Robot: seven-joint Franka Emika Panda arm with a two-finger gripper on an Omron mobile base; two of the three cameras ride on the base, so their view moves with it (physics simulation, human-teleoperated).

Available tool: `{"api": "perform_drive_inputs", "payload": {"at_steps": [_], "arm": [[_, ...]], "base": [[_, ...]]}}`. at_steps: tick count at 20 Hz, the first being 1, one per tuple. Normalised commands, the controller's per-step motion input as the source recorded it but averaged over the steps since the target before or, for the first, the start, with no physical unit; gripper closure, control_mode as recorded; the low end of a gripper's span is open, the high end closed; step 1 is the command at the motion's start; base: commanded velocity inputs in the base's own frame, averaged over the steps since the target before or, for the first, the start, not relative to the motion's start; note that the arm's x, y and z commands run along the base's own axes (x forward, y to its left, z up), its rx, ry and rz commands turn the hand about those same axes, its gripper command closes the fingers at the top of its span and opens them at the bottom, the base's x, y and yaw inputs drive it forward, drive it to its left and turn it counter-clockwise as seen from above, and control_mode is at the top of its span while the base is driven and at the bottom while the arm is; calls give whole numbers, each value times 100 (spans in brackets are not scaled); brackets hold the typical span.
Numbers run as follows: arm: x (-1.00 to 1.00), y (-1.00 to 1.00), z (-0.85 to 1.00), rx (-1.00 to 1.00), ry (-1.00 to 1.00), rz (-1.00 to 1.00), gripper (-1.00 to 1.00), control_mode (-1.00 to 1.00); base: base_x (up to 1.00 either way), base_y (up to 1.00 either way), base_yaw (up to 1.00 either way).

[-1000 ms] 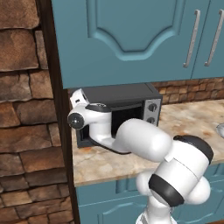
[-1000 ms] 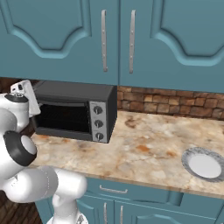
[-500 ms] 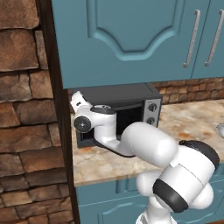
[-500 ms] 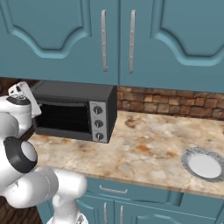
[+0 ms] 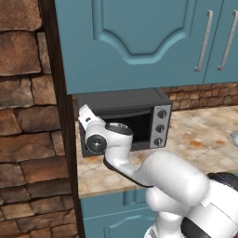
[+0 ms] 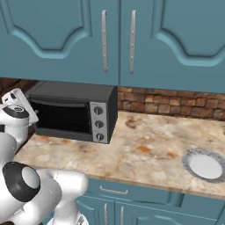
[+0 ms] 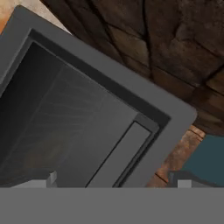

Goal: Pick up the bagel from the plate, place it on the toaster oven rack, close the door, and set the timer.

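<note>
The black toaster oven (image 5: 122, 120) stands at the counter's left end, its door (image 6: 61, 116) upright against the front. My wrist (image 5: 95, 135) hangs at the oven's left front corner. In the hand view my gripper (image 7: 114, 180) is open, nothing between its fingertips (image 7: 49, 179), facing the door's dark glass (image 7: 57, 109) and a grey bar (image 7: 118, 153) on it. Faint wires of the toaster oven rack (image 7: 65, 114) show through the glass. The timer (image 6: 100, 136) is the lowest knob, also the lowest (image 5: 158, 141) in the left base view. The plate (image 6: 190, 157) lies far right with nothing on it. The bagel is out of view.
A rough brick wall (image 5: 25, 116) stands close on the oven's left. Teal upper cabinets (image 6: 118, 39) hang low over the oven. Speckled counter (image 6: 145, 145) stretches between the oven and the plate, with teal drawers (image 6: 132, 197) below its front edge.
My hand has sunk a little and shifted right along the oven's left front. The jaws stay wide open. The oven and plate have not moved.
</note>
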Motion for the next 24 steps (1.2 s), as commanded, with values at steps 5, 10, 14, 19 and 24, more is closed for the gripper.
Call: {"api": "perform_drive_inputs", "payload": {"at_steps": [5,10,14,19,24], "arm": [[-57,-23,50,1,3,0,-100,-100],[-33,-29,96,18,15,-3,-100,-100],[-19,-28,78,31,22,-16,-100,-100],[-25,-25,8,28,17,-37,-100,-100],[-34,-31,-20,25,11,-54,-100,-100]], "base": [[0,0,0],[0,0,0],[0,0,0],[0,0,0],[0,0,0]]}}
